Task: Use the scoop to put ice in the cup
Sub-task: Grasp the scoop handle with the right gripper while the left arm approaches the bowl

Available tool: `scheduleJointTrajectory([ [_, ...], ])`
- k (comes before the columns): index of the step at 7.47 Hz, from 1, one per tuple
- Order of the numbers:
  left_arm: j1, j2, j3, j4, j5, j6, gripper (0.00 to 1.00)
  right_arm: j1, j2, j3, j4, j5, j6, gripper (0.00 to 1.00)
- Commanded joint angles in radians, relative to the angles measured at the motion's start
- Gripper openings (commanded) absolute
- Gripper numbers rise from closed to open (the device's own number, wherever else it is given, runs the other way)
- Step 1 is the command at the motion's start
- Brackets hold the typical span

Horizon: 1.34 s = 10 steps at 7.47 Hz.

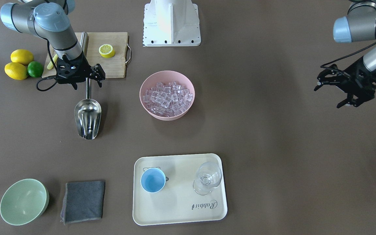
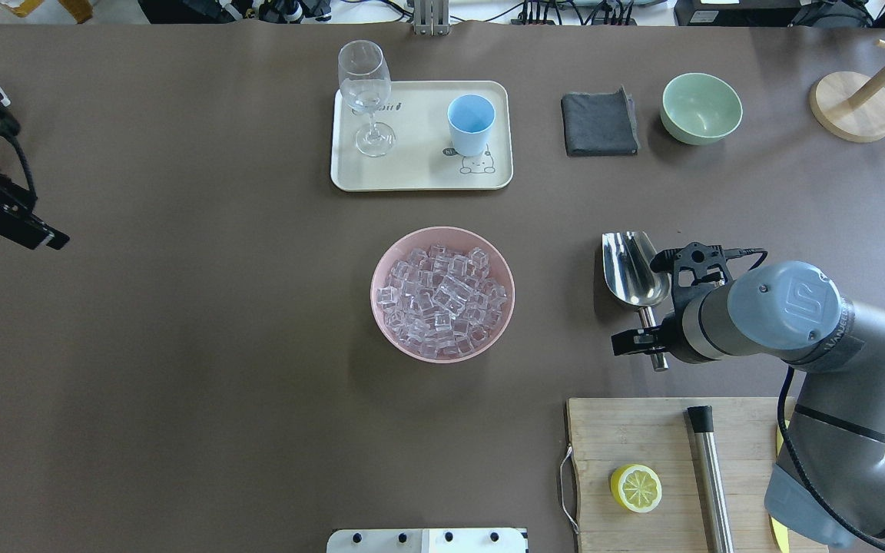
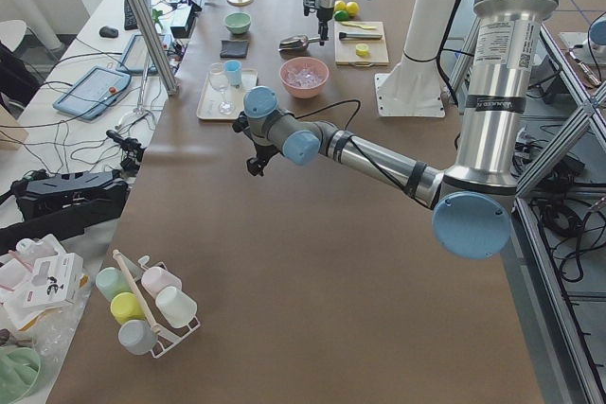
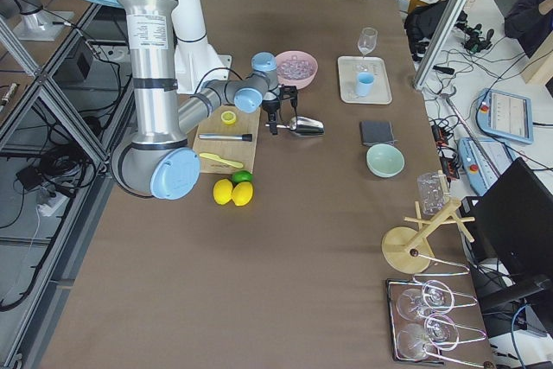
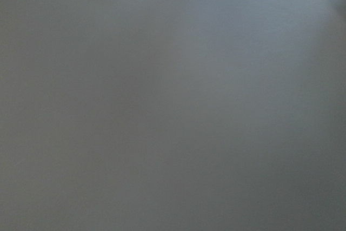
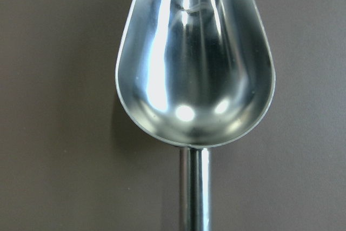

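Ice (image 1: 167, 98) fills pink bowl (image 1: 175, 75); cup (image 1: 153, 180) and scoop (image 1: 87, 119) sit empty.

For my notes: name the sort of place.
Probably a robotics lab staged as a drinks bar: aluminium-framed rig, pink bowl of clear ice cubes, wooden cutting board with halved lemon.

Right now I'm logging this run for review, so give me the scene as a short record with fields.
scoop: empty, lying on the table
right gripper: open, fingers either side of the scoop's handle
left gripper: open, holding nothing, over bare table
ice: in the pink bowl
cup: upright, empty, on the tray beside the wine glass
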Motion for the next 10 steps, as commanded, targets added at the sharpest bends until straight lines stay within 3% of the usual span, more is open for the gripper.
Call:
scheduleJointTrajectory([
  [1,0.21,-0.047,-0.032,-0.235,0.008,0.005,0.98,-0.001,-0.001,-0.003,0.006,0.002,0.015,0.89],
  [2,0.223,-0.046,-0.024,-0.355,0.008,0.008,0.98,-0.001,-0.006,-0.005,0.006,0.0,0.015,0.82],
  [3,0.228,-0.052,-0.025,-0.392,0.011,0.009,0.98,-0.001,-0.006,-0.003,0.006,0.0,0.015,0.68],
  [4,0.299,-0.09,0.022,-0.458,0.088,0.009,0.98,-0.001,-0.007,-0.003,0.006,0.002,0.033,0.6],
  [6,0.45,-0.157,0.059,-0.586,0.296,0.012,0.98,-0.001,-0.006,-0.003,0.006,0.002,0.043,0.6],
  [8,0.563,-0.158,0.065,-0.653,0.379,0.084,0.98,-0.001,-0.006,-0.003,0.006,0.002,0.043,0.6],
  [10,0.575,-0.2,0.179,-0.792,0.399,0.107,0.98,-0.001,-0.003,-0.003,0.004,0.002,0.049,0.6],
])
